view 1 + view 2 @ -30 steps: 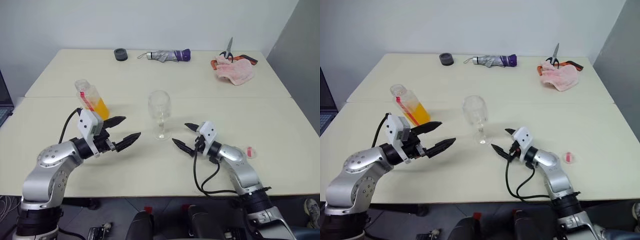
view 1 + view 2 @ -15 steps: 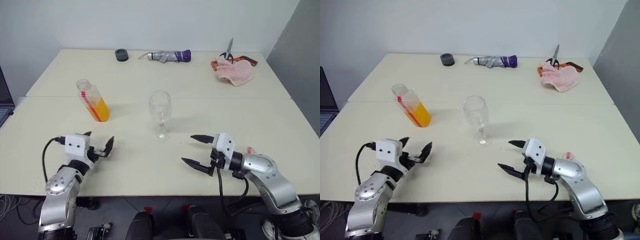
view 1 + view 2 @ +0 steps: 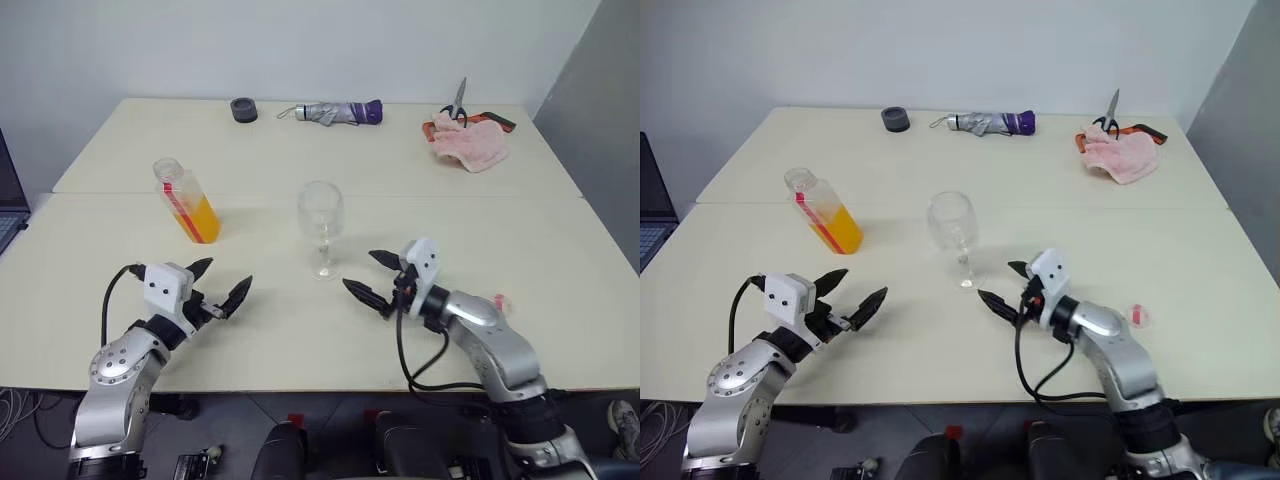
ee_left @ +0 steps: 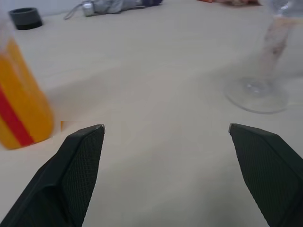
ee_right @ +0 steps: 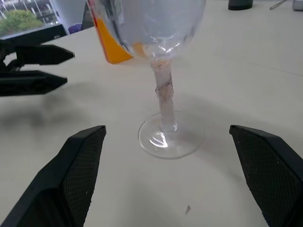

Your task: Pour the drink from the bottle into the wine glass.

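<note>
Tools (image 3: 220, 283) (image 3: 369, 276) wide open, empty.

No legible text, brand, number or sign was found. The bottle (image 3: 184, 200) carried a red-and-white label strip, but no lettering on it could be read.

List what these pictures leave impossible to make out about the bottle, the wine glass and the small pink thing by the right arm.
- Bottle: left wrist view, its neck and mouth cut off by the frame edge.
- Wine glass: right wrist view, rim cut off by the frame edge; any residue unclear.
- Small pink thing: right eye view, too small to identify.
</note>
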